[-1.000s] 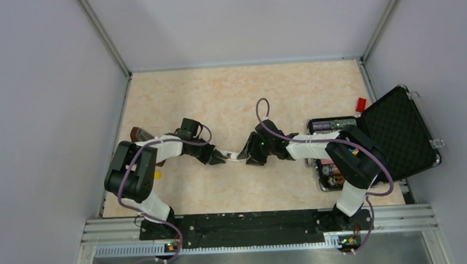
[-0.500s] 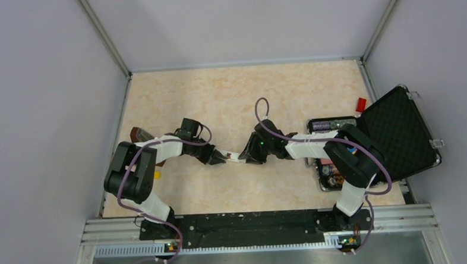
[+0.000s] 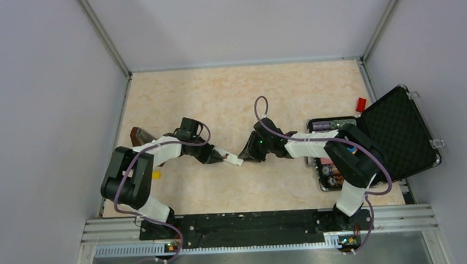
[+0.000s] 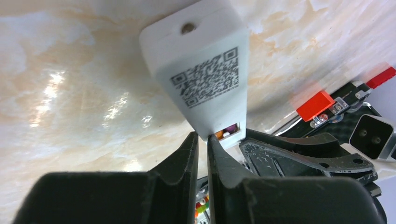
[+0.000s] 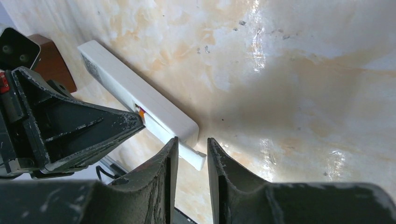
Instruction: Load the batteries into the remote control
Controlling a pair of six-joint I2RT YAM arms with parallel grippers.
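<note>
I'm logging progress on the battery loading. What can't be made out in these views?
Top view: the remote control is tiny, its left end covered by the left hand, its right end showing at the right hand's fingertips.
Left wrist view: the batteries show only as orange and purple specks inside the remote; seating unclear.
Right wrist view: its fingers hide whether the right hand grips the thin white plate.

Batteries [image 4: 227,130] — mostly hidden inside remote control [image 4: 201,70]

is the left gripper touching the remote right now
Touching. The right wrist view shows the tip of the left gripper pressed against the remote control at its open battery slot, no gap; the left wrist view agrees.
</note>
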